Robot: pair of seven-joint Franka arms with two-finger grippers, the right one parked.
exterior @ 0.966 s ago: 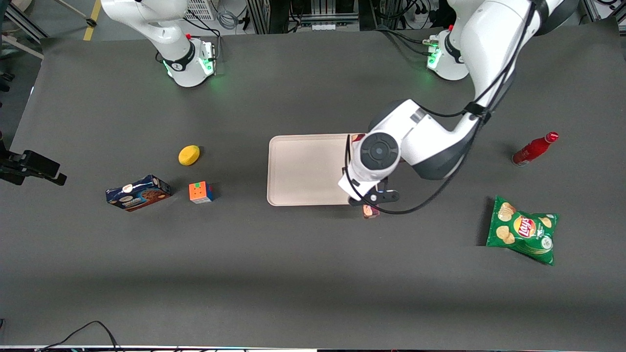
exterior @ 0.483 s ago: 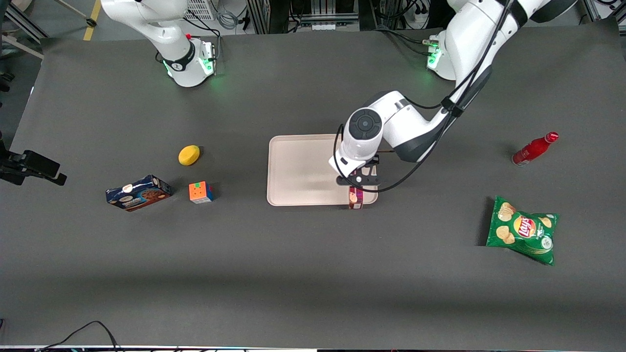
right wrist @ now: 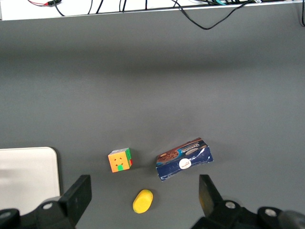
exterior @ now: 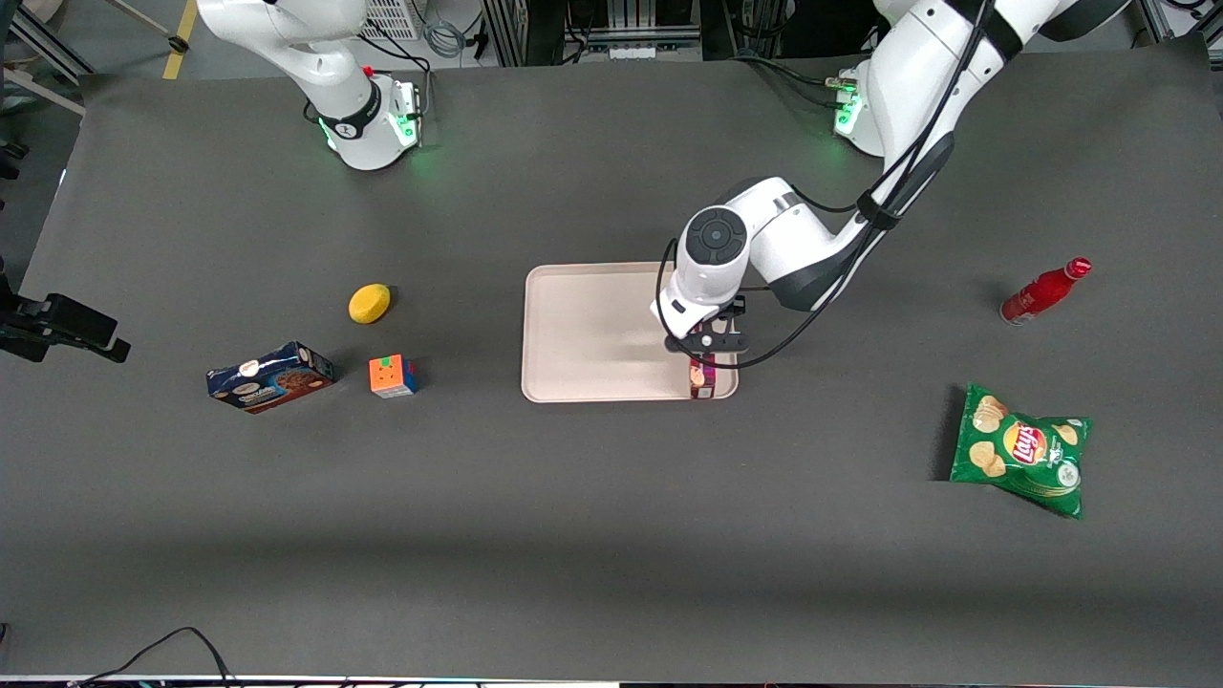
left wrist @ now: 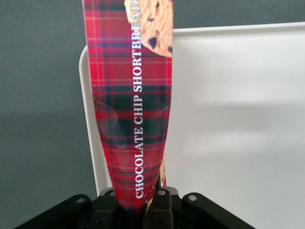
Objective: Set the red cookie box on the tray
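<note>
Hand [exterior: 709, 342] gripping red cookie box [left wrist: 131, 95], seemingly

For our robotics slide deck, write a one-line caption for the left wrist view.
Gripper shut on the red plaid chocolate chip shortbread box, holding it above the tray's rim.

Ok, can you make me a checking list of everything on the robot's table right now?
Surface: dark grey table, flat.
Job's things: red cookie box held over the tray, at the tray's edge toward the working arm's end.
Clutter: blue cookie box, puzzle cube, lemon toward the parked arm's end; red bottle, chip bag toward the working arm's end.
End effector: left end effector shut on the red cookie box.
Cables: black cable at the table edge nearest the camera.
Surroundings: racks and wires above the table.
</note>
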